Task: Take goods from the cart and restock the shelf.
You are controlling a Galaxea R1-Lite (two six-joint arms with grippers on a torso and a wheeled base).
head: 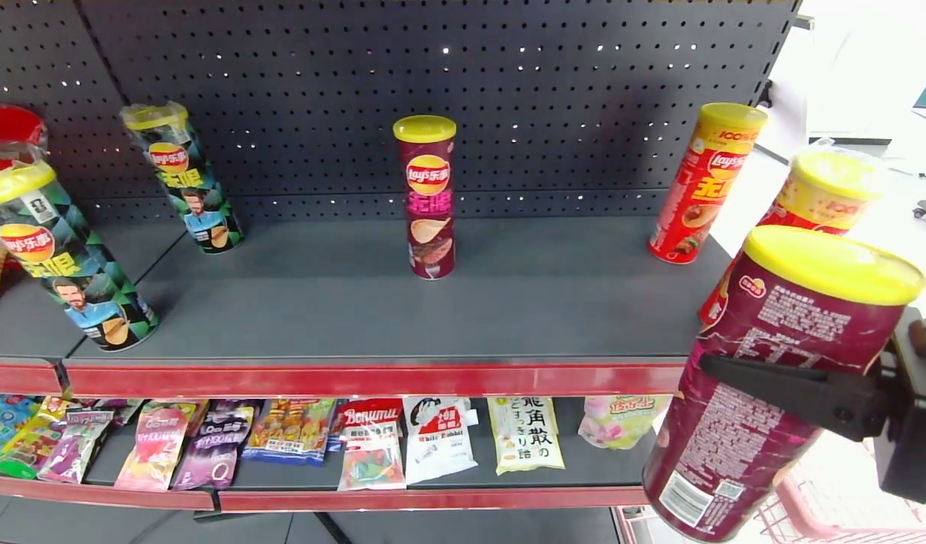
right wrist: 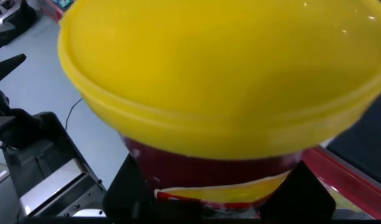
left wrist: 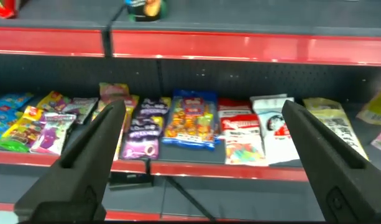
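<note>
Clamping a maroon can at four o'clock, the right gripper has not yet set it on the shelf; the left gripper gapes wide, empty.

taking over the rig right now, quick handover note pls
Right hand: shut on a maroon can, held off the right end of the upper shelf, with the cart below it.
Left hand: open, holding nothing, facing the snack bags on the lower shelf.
Done: a matching maroon can stands mid-shelf, green cans to its left, red cans to its right.
Left: set the held can on the upper shelf, probably beside its match.
</note>
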